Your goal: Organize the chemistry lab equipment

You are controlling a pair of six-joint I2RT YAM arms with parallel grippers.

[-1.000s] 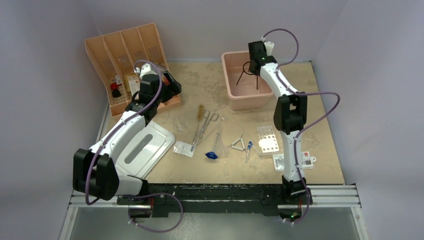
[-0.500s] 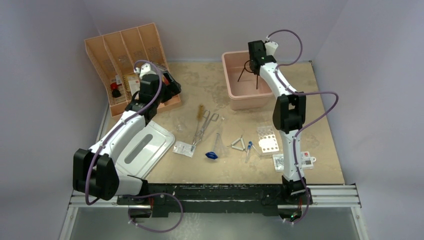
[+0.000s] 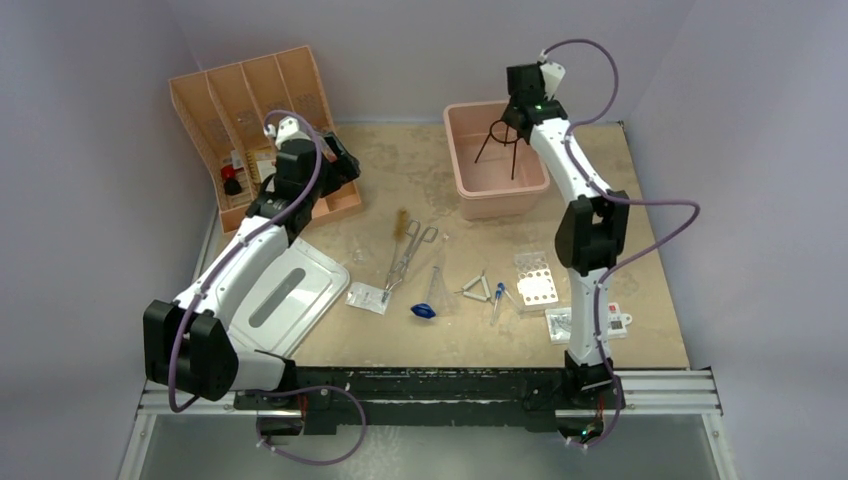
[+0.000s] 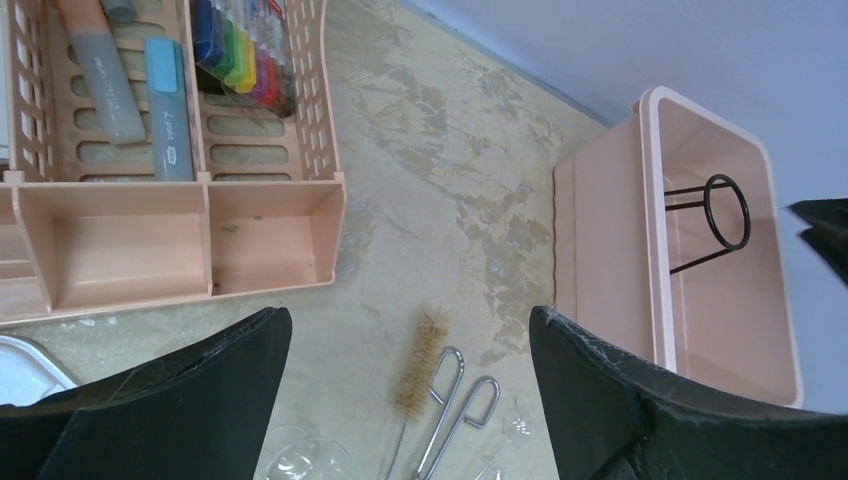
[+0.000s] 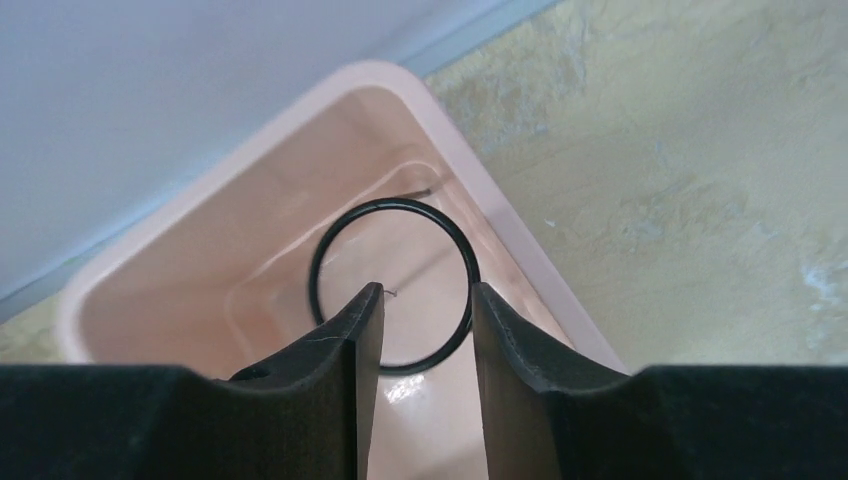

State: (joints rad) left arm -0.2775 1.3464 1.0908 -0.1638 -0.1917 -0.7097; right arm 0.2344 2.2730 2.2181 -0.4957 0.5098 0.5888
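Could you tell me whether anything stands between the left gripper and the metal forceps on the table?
Nothing visible does. The left gripper hangs open at the right edge of the pink organizer tray, and the metal forceps lie uncovered nearby. Only the bristle brush and a clear glass piece lie close beside the forceps' ring handles, so a grasp there might catch them.

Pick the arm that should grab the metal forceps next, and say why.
Left, probably. The left gripper hangs wide open, with the metal forceps just ahead in its wrist view. The right gripper is far off above the black wire ring tripod in the pink tub.
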